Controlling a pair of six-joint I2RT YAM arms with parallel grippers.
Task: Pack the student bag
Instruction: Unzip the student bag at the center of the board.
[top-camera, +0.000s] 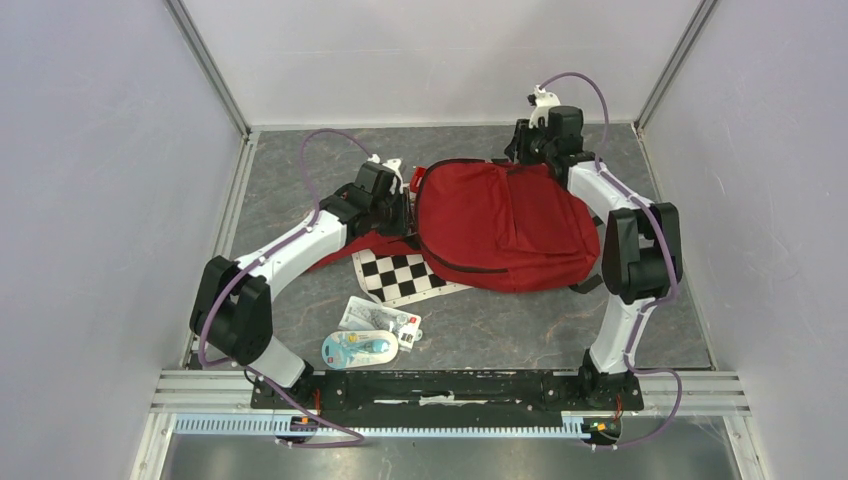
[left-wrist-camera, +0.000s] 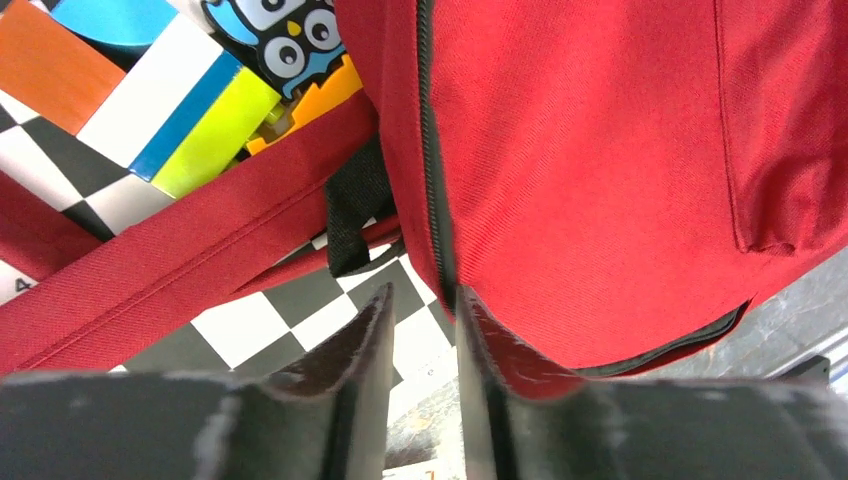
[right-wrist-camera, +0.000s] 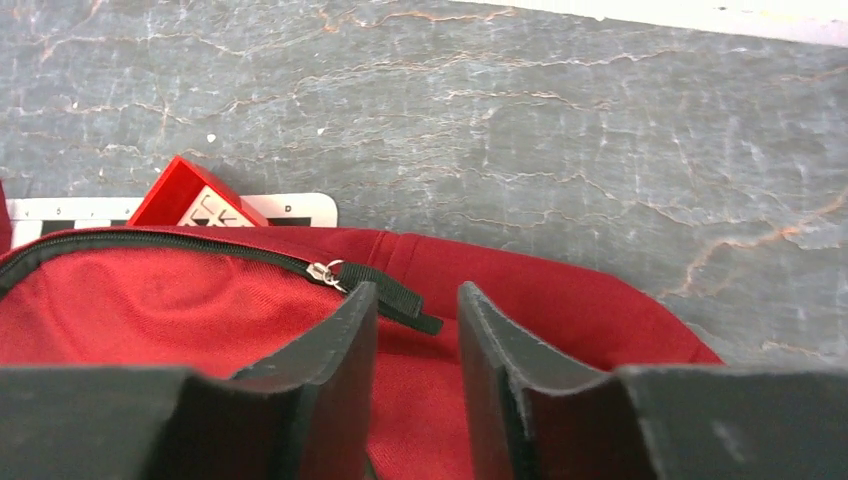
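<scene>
Student bag (top-camera: 500, 225), big red backpack w/ black zips, lies flat on the grey stone-look table (top-camera: 520, 330), centre-far, btwn the two arms. Its near-left corner overlaps a black-and-white checkered board (top-camera: 400, 275).

Left gripper (left-wrist-camera: 425, 300) sits at the bag's left edge, low over the board. Fingers slightly parted, narrow gap, nothing in it; one finger just beside the bag's red fabric. A red shoulder strap (left-wrist-camera: 180, 270) crosses the board in the left wrist view, w/ a cartoon owl print (left-wrist-camera: 290, 40) and bright colour blocks beyond it.

Right gripper (right-wrist-camera: 418, 295) hovers at the bag's far edge, fingers also apart, gripping nothing. A silver zip pull (right-wrist-camera: 325, 270) w/ black tab lies just beside one finger. Behind the bag: a small red box (right-wrist-camera: 185, 195) touching a white card (right-wrist-camera: 300, 208).

Near the arm bases, two packets, touching: a clear packet (top-camera: 380, 318) and a teal-blue packet (top-camera: 358, 348).
</scene>
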